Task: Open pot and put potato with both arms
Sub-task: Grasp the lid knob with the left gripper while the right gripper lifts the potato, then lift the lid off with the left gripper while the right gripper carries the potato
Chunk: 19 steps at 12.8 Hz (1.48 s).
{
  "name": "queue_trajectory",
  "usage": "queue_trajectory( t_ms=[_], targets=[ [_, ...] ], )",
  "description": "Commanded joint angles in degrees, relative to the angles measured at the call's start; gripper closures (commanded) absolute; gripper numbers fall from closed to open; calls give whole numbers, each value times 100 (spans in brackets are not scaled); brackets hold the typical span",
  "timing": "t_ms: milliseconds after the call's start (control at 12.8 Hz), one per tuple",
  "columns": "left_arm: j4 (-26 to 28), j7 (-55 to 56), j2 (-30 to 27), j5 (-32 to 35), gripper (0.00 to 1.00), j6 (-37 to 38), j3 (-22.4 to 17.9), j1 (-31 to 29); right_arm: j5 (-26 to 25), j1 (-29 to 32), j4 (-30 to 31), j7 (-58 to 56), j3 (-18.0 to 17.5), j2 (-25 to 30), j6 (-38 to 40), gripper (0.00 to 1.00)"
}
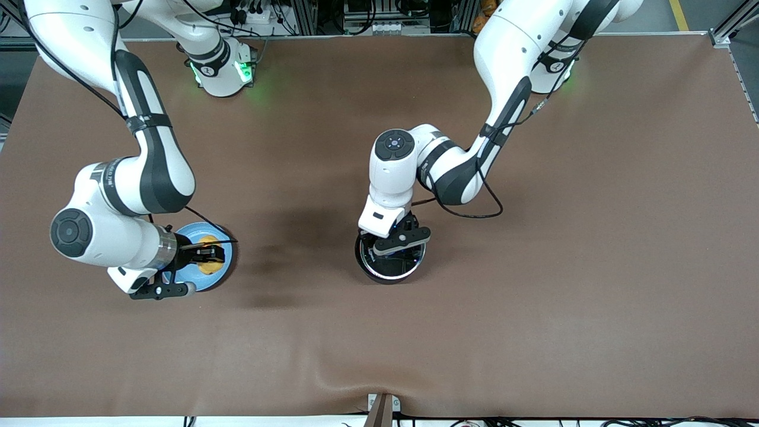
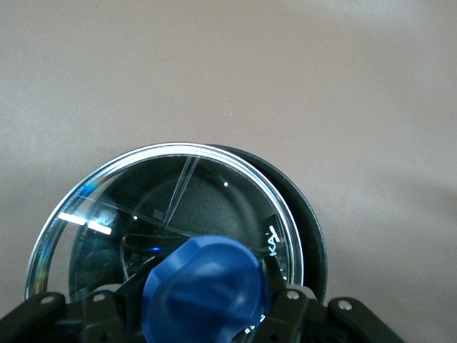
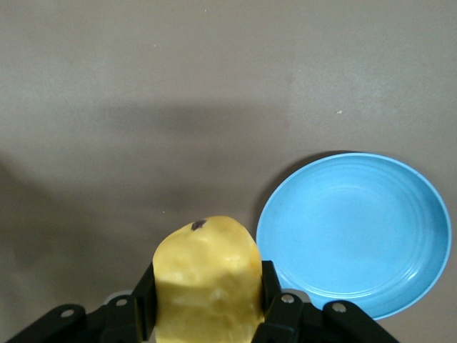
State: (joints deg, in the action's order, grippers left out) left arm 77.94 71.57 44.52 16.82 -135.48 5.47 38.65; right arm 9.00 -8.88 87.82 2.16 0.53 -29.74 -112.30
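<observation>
The black pot [image 1: 388, 274] stands mid-table, its dark rim [image 2: 311, 230] showing beside the glass lid [image 2: 178, 207], which sits a little off-centre on it. Its handle is hidden. My left gripper [image 1: 398, 243] is down on the lid, shut on the blue knob [image 2: 203, 289] with a finger [image 2: 277, 275] on each side. My right gripper [image 1: 207, 254] is over the light-blue plate's [image 1: 201, 283] edge. It is shut on the yellow potato [image 3: 207, 279], which is held up off the plate [image 3: 357, 229].
Brown cloth covers the whole table. The plate lies toward the right arm's end and has nothing in it. A wide bare stretch of cloth separates plate and pot. A small bracket [image 1: 382, 409] sits at the table edge nearest the front camera.
</observation>
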Motion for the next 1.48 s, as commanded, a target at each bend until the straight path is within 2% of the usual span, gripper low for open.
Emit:
queue_trajectory(
  t_ms=[0,234,545,701,1012,1246,1323,1401],
  targets=[
    [-130,217,-5,138,59,-5,-46,38,216,-157,131,301,17,241,32,100],
    [-122,208,-355,85,59,57,-37,-59,374,-315,122,600,8,285,32,100],
    [202,112,-1259,-222,63,557,24,-453,839,-771,113,1249,17,346,-3,100],
    [798,-133,-1883,-415,69,584,24,-673,814,-1271,61,1812,34,346,-230,100],
    [2336,-1519,-3333,-1127,69,619,24,-1384,735,-1958,51,2341,43,250,-1458,100],
    [3233,-2775,-3993,-1321,69,760,24,-2078,726,-2415,-18,2455,69,-153,-2540,100],
    [3514,-3320,-4187,-1478,68,760,24,-2333,648,-2590,-97,2543,122,-329,-2734,100],
    [3769,-3899,-4345,-1645,68,760,24,-2588,351,-2723,-246,2587,175,-531,-2815,100]
  ],
)
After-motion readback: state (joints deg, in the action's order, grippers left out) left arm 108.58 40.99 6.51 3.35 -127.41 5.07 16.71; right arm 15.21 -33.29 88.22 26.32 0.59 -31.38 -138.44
